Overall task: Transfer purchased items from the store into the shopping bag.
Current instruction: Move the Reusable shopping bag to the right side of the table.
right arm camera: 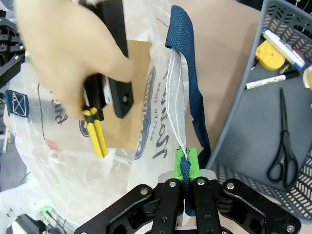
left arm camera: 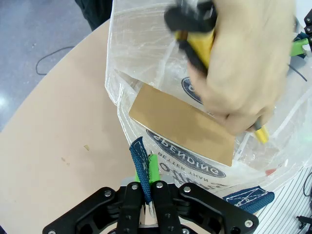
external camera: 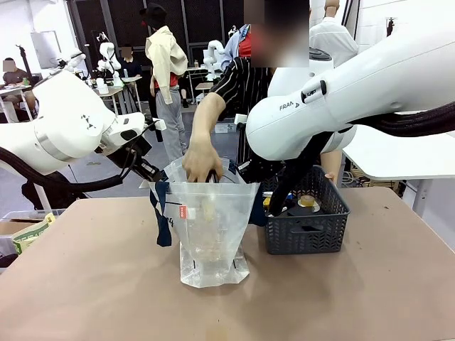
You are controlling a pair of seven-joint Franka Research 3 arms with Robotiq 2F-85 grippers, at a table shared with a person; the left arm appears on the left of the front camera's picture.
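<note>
The shopping bag (external camera: 211, 231) stands open mid-table, clear plastic with navy straps. My left gripper (left arm camera: 147, 168) is shut on one navy strap (left arm camera: 141, 161). My right gripper (right arm camera: 185, 161) is shut on the opposite strap (right arm camera: 187, 87), so the mouth is held apart. A person's hand (external camera: 201, 165) reaches into the bag mouth, holding a black item (right arm camera: 117, 73) and yellow-handled pliers (right arm camera: 97, 134). The store, a dark grey basket (external camera: 306, 238), sits right of the bag. It holds scissors (right arm camera: 282, 141), markers (right arm camera: 268, 80), a yellow round item (right arm camera: 267, 54) and a tan-topped item (external camera: 308, 202).
A brown card (left arm camera: 180, 124) lines the bag's bottom. The basket stands close against the bag's right side. Bare brown tabletop (external camera: 85, 284) spreads in front and to the left. A box with green-printed items (external camera: 28, 234) sits off the table's left edge.
</note>
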